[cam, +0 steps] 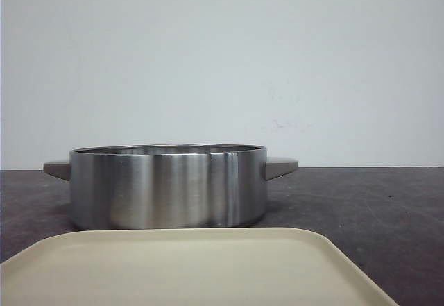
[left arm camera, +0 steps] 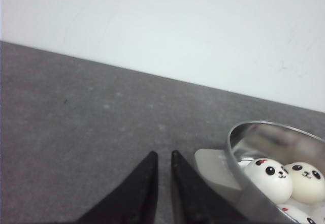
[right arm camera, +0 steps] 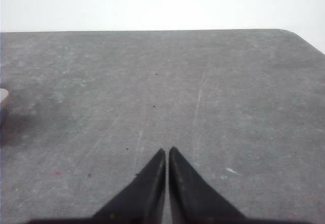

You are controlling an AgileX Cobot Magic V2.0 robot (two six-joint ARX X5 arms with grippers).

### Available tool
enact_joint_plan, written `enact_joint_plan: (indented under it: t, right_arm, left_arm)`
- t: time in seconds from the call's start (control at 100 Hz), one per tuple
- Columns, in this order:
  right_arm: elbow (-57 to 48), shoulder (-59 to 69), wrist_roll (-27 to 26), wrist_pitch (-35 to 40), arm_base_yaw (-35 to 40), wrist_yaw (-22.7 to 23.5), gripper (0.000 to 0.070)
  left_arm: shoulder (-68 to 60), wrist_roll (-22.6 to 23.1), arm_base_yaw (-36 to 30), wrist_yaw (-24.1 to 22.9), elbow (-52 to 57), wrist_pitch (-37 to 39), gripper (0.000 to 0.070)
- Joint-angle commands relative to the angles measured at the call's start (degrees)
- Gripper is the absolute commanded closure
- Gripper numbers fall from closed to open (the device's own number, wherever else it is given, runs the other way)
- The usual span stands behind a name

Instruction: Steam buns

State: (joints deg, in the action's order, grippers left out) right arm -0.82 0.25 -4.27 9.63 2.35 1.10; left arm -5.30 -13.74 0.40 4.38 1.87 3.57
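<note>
Cream-coloured tray [cam: 194, 268], nearest the front camera, lies bare on the dark table [cam: 368, 209] just in front of the steel pot [cam: 166, 188], and nothing rests on it. Inside that pot sit the buns [left arm camera: 284, 183]: the left wrist view shows white panda-faced domes packed against one another below the rim, two in full and parts of two more at the frame edge; from the front the pot wall hides them completely. By this evidence the loading appears done, and no lid is visible in any view. Risks, as a judgement: the left gripper [left arm camera: 163, 158] sits low beside the pot's left handle [left arm camera: 216, 168], so a sideways sweep toward the pot could strike the handle or rim and shift the pot or jolt the buns; a lift of the pot by one handle alone could tip it and spill the contents; the buns look soft, so any further grasp with hard fingertips could dent them. The left gripper's fingers are nearly closed, a narrow gap between the tips, holding nothing, pointing across the table toward the back wall. The right gripper [right arm camera: 167, 153] has its tips practically together, also empty, held low over bare table well to the right of the pot.
</note>
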Motion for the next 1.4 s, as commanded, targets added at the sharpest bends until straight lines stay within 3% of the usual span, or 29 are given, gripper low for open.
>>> enact_joint_plan:
  t: [0.0,0.38,0.8,1.39]
  right_arm:
    - [0.17,-0.04,0.24,-0.63,0.13,-0.02,0.0693]
    - [0.17,-0.04,0.22,-0.61,0.13,-0.02,0.0693]
    - [0.17,-0.04,0.22,-0.61,0.13,0.0,0.0694]
    - [0.17,-0.04,0.24,-0.61,0.13,0.0,0.0694]
  left_arm:
    - [0.76,-0.15,0.46,-0.04,-1.07,-1.46,0.07]
    - [5.14,3.85,1.88,0.02,-1.07,-14.47,0.07]
    - [2.97,11.69,1.84,-0.17,-1.07,-14.38,0.07]
    - [2.38,11.58,1.84,-0.39,-1.05,-14.27,0.07]
